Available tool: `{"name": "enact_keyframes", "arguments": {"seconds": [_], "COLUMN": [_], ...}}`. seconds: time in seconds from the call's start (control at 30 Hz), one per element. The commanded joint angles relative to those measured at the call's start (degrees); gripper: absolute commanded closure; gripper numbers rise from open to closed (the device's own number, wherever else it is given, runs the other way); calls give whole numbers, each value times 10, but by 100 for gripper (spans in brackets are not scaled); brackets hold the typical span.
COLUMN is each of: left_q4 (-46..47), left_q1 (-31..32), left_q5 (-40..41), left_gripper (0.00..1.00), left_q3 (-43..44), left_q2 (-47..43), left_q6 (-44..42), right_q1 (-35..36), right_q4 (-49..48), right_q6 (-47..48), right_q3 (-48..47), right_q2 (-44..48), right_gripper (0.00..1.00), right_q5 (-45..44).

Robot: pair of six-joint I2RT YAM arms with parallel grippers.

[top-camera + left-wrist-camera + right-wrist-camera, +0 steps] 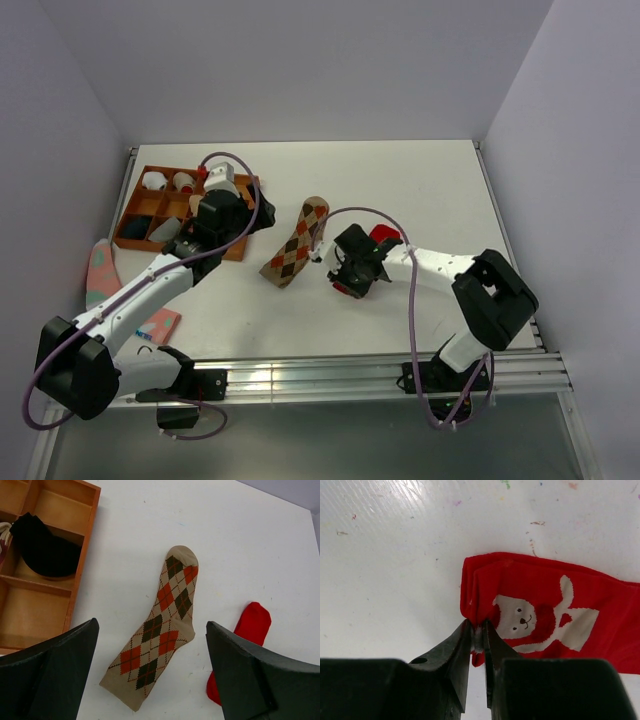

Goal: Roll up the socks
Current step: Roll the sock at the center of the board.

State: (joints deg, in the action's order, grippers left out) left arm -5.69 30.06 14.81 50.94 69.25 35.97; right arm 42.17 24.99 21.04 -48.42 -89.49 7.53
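A white table [430, 200], enclosed by plain pale walls, is recorded as the work surface. The brown argyle sock [160, 625] is found lying flat and unrolled near the table's centre, just right of a wooden tray [135, 215]. The tray's compartments are only partly visible. A black item [45, 550] is seen in one of them, and the other contents cannot be identified. The left gripper [151, 630] is held above the tray's right edge with its jaws spread wide and nothing between them. The red sock [560, 610], marked with a white animal figure, is located to the right of the argyle sock, apart from it. From overhead it is largely concealed beneath the right gripper [477, 630], with only red patches showing on either side. The right gripper's jaws are observed clenched on the doubled-over edge of the red sock. A pink sock [100, 270] is noted at the table's left edge, partly covered by the left arm.
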Motion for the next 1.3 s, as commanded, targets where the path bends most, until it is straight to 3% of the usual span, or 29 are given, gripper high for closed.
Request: {"name": "enact_keyframes", "arguments": {"seconds": [0.0,0.1,0.27,0.6,0.87,1.03,1.27], "left_q4": [33,53,188,399,574,601,601], "left_q1": [-3,-2,14,75,100,119,149], "left_q5": [-6,-13,-55,-158,-358,-426,-443], "left_gripper": [6,9,16,39,49,50,50], "left_q3": [-19,-45,-114,-133,-148,-133,-103], "left_q2": [-14,-24,-43,67,198,268,322], "left_q6": [-10,-5,-19,-95,-117,-116,-120], "right_q1": [-41,-102,-184,-235,-270,-277,-279], "right_q4": [17,58,195,320,368,376,390], "right_q6": [58,96,173,215,226,227,227], "right_q3": [-27,-55,-143,-208,-238,-244,-256], "right_q2": [15,-2,-75,-193,-249,-261,-272], "right_gripper": [80,81,81,84,86,87,87], "right_q5": [94,180,322,395,432,427,431]}}
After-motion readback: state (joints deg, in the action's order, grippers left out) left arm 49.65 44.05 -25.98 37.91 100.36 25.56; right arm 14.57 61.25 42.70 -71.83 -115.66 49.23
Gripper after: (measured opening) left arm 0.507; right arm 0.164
